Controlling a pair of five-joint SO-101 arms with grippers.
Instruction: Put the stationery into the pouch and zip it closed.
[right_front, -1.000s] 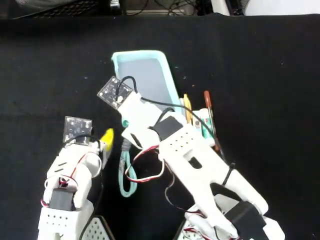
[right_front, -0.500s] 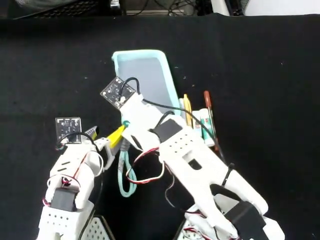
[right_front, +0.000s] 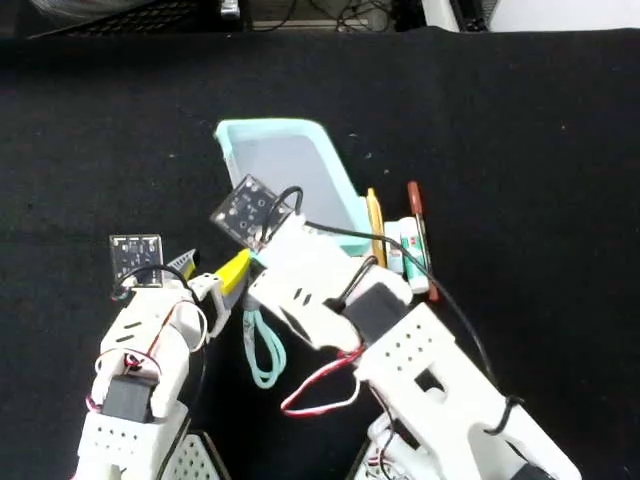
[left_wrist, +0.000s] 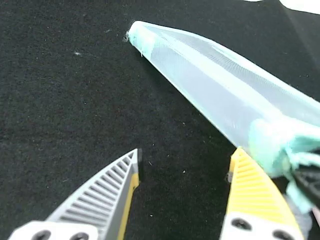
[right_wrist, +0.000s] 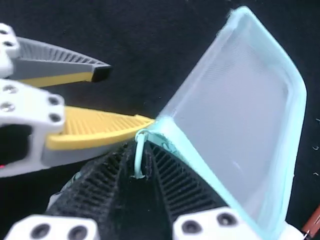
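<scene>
Since a second before, the right arm had drawn back toward its base and tugged the pale teal mesh pouch (right_front: 290, 170) slightly askew on the black cloth table (right_front: 520, 150), while the left gripper (right_front: 215, 270) had swung in to the pouch's near corner, where its yellow and grey jaws stood spread. The right gripper (right_wrist: 141, 167) had its black jaws pinched on the thin teal cord (right_wrist: 138, 152) at that same corner. A yellow pen (right_front: 375, 225), a reddish-brown pen (right_front: 415, 210) and a small white-and-green stick (right_front: 405, 250) lay outside the pouch, just beside its long edge on the right arm's side.
</scene>
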